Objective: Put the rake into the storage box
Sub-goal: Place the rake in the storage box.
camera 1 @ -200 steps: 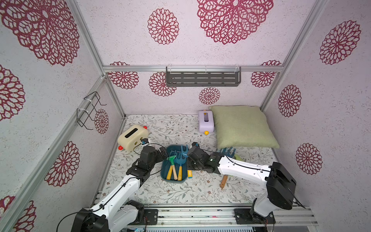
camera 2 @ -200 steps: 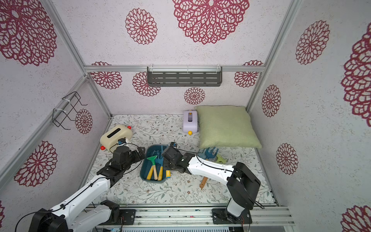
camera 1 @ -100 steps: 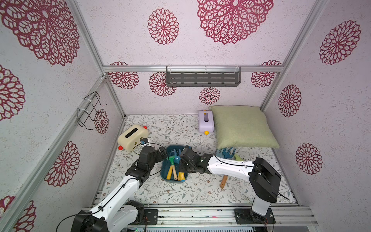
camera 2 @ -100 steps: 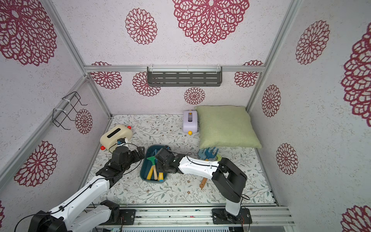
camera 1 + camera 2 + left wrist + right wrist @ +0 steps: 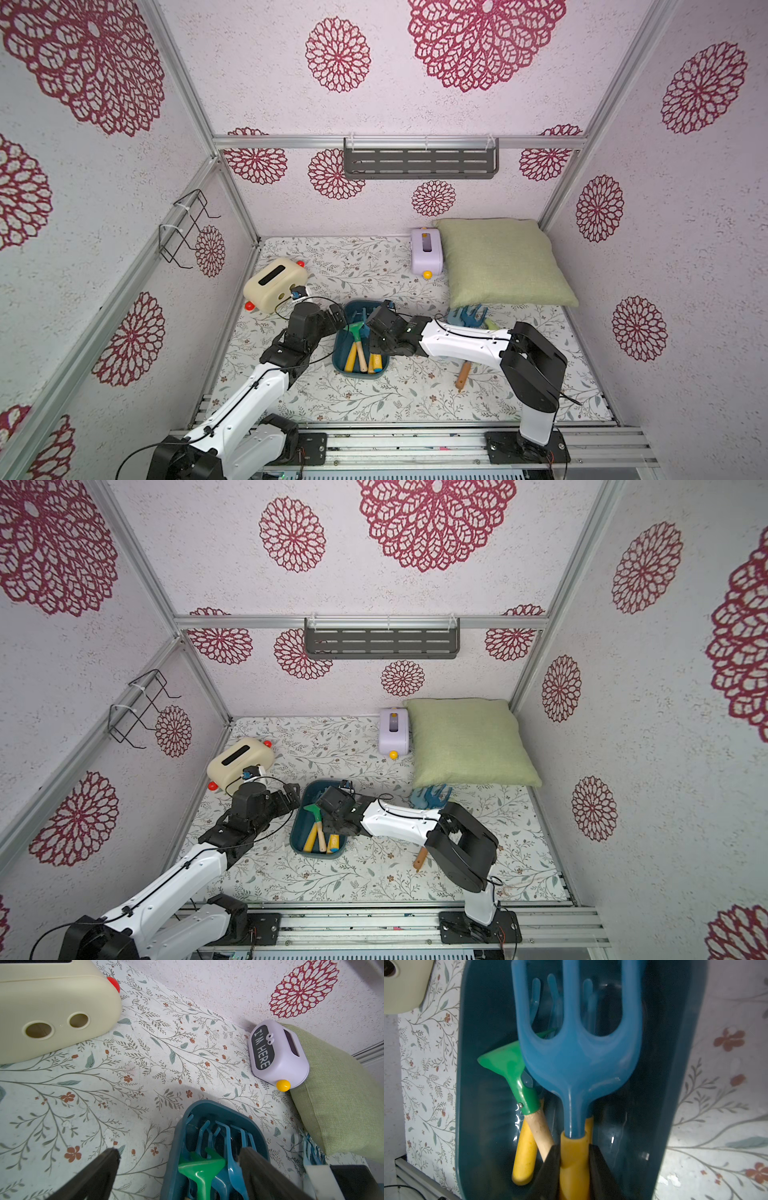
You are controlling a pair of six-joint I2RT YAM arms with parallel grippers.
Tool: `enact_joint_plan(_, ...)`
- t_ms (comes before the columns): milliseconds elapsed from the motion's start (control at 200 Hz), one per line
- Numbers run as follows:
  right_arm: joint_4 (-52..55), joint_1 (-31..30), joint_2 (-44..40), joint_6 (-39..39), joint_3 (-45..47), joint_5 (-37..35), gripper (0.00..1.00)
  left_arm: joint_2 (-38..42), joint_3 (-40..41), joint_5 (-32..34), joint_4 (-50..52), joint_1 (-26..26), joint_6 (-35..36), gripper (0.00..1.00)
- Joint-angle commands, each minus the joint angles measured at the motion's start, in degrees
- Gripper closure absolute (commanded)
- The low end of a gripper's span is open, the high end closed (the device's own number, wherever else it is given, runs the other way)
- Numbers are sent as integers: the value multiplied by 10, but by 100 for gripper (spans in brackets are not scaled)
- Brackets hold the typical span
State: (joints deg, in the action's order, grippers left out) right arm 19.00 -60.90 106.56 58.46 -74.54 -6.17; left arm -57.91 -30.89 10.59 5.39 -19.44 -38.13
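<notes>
Shallow dark teal plastic storage box (image 5: 337, 357) was crowded: blue-pronged, yellow-handled plastic rake (image 5: 577, 1059) and green-headed wooden-handled tool (image 5: 510, 1064) filled it, leaving one bare strip beside the rake. Patterned floral mat (image 5: 374, 399) in front lay open. At the rear stood a cream rounded box (image 5: 274, 282) and a green cushion (image 5: 498, 262).

The storage box (image 5: 477, 1022) is glossy, smooth teal plastic, the rake (image 5: 579, 1059) shiny blue plastic with a matt yellow handle, the green hoe (image 5: 508, 1064) wooden-shafted, the pillow (image 5: 342, 1095) coarse woven cloth.

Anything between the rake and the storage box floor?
Only the contents. The right tool holds the rake over the storage box. A green hoe and another blue fork lie under it, so it would probably rest on those.
</notes>
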Motion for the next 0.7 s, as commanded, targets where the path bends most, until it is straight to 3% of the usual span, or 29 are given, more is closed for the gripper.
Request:
enact_joint_plan(0,13,3,6,-5,-20,-28,63,-8,4,-9,-13,6,-2,2)
enact_joint_plan(325,-12,2,-70,-58,4,-45,47,-16,-1,-23,-13,6,0,2)
enact_joint_plan(570,-66,39,-195,-103,130,-42,19,-34,-9,-50,-8,6,4,3)
enact_joint_plan(695,-78,85,-266,-108,208,-13,1,-51,-3,-88,6,6,-46,3)
